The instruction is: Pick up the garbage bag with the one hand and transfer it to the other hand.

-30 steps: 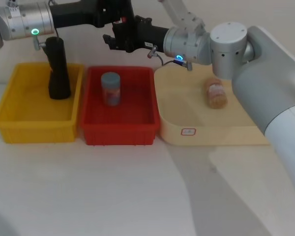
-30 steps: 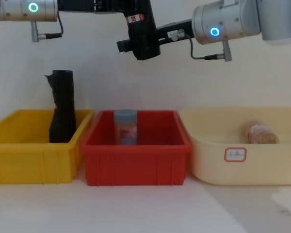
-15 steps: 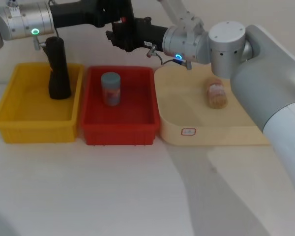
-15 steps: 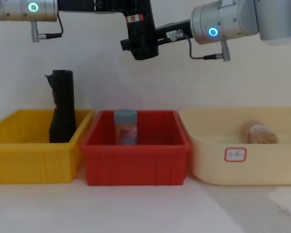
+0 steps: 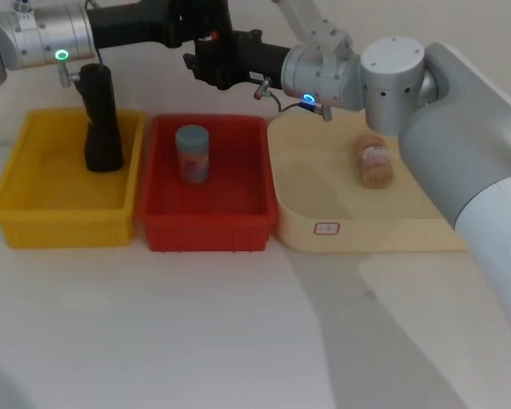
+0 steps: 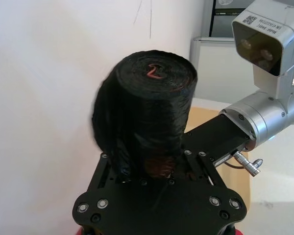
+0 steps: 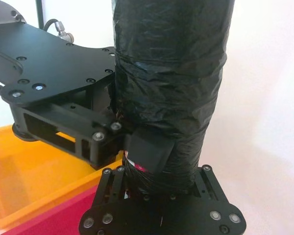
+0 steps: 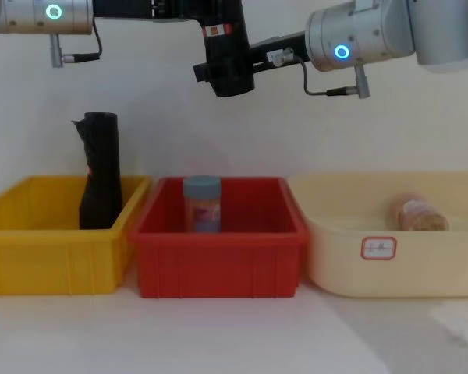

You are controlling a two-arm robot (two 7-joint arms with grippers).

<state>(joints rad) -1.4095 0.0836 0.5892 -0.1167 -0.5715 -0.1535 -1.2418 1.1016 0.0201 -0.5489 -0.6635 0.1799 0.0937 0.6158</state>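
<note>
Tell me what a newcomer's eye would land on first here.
The thick roll of black plastic garbage bags with a small red-and-white label, held high above the red plastic bin, with both grippers at it: the left gripper from the left, the right gripper from the right. Below, a taller slim black roll stands in the yellow bin, and a blue-lidded jar stands in the red one.

Garbage bag [image 6: 147, 112], apparently between black fingers [image 6: 206, 142]

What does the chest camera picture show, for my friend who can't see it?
High above a red bin, the left gripper is letting go of a garbage bag that the right gripper grips. A jar stands in the bin.
</note>
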